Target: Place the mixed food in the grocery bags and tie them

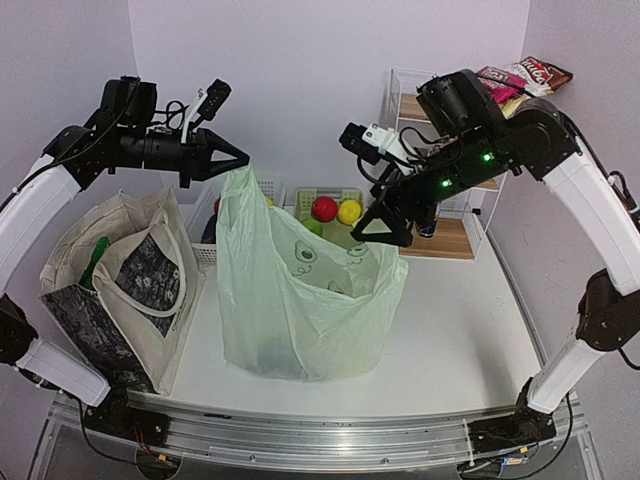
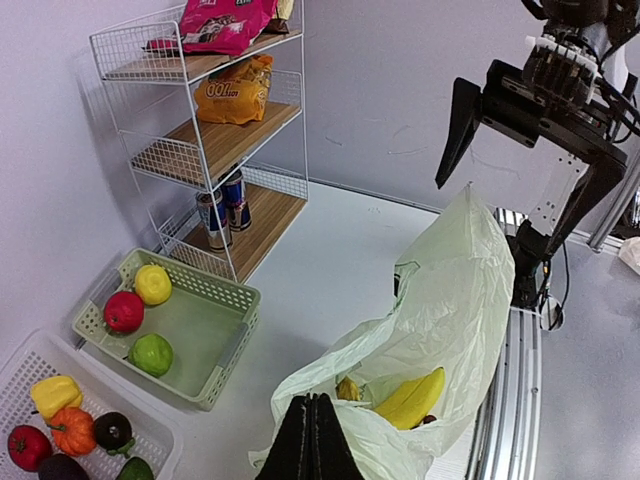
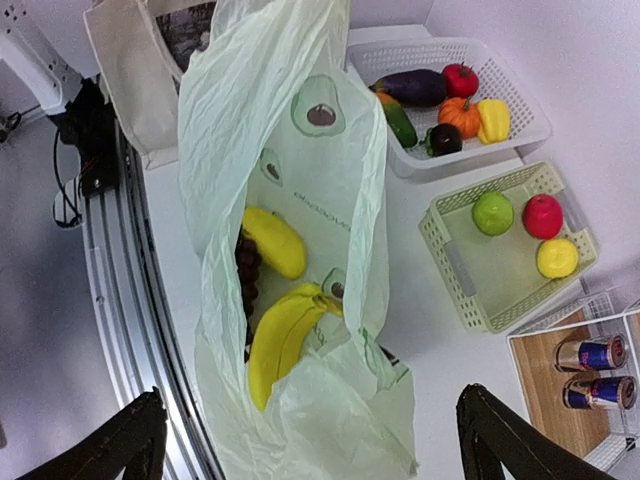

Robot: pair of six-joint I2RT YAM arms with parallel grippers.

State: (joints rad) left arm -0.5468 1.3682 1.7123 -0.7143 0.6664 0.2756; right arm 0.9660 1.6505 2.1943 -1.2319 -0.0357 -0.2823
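The pale-green plastic bag [image 1: 300, 290] printed with avocados stands mid-table. Inside lie yellow bananas [image 3: 280, 335] and a dark grape bunch [image 3: 245, 270]. My left gripper [image 1: 243, 158] is shut on the bag's left top edge [image 2: 345, 415] and holds it up. My right gripper [image 1: 385, 236] hangs open above the bag's right side, its fingers [image 3: 505, 440] wide apart and touching nothing. The cream canvas tote [image 1: 120, 280] stands at the left with something green [image 1: 95, 262] inside. An orange crisp packet [image 2: 232, 97] and drink cans [image 2: 225, 205] sit on the shelf.
A wire shelf rack [image 1: 440, 160] stands at the back right with a pink crisp packet [image 2: 225, 20] on top. A green basket [image 2: 225, 345] of round fruit and a white basket [image 3: 520, 120] of vegetables sit behind the bag.
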